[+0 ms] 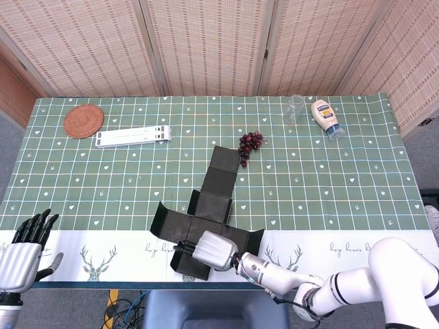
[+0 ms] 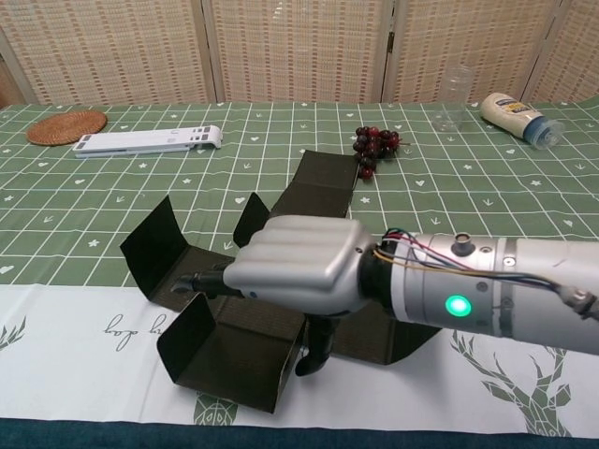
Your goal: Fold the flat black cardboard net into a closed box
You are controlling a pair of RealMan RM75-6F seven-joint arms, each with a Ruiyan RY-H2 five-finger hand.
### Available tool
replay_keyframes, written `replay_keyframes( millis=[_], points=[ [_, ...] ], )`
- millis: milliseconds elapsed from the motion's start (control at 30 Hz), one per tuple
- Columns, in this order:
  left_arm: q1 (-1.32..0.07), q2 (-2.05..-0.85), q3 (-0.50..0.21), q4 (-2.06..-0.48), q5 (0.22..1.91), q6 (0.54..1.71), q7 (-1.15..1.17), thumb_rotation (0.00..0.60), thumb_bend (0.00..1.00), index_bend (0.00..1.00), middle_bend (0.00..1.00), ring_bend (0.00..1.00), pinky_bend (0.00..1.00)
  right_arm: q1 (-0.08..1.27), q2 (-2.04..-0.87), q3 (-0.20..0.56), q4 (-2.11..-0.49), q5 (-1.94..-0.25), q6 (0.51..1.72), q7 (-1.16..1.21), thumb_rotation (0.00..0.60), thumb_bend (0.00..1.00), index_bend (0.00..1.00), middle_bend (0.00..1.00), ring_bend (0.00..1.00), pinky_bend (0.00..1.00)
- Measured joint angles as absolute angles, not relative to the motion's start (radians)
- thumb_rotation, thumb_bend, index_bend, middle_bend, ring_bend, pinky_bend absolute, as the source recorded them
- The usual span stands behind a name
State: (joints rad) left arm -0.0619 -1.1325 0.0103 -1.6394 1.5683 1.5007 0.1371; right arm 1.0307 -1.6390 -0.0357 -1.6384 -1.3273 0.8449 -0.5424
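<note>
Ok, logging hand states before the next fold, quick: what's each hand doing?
Left hand: open, holding nothing.
Right hand: over the flat black cardboard net; open, holding nothing.

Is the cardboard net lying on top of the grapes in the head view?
No: the grapes lie on the cloth just beside the far end of the black net, fully uncovered.
</note>
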Motion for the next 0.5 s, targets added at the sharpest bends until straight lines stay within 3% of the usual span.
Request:
replay_keyframes(
  millis=[500],
  points=[
    [-0.045, -1.12, 0.016, -1.648, 1.568, 1.52, 0.135, 0.6, 0.3, 0.05, 0.0, 0.02, 0.09, 1.107, -1.899, 0.177, -1.353, -1.206, 0.806, -0.592, 0.6, 0.0, 0.0, 0.18, 0.85, 1.0]
  ],
)
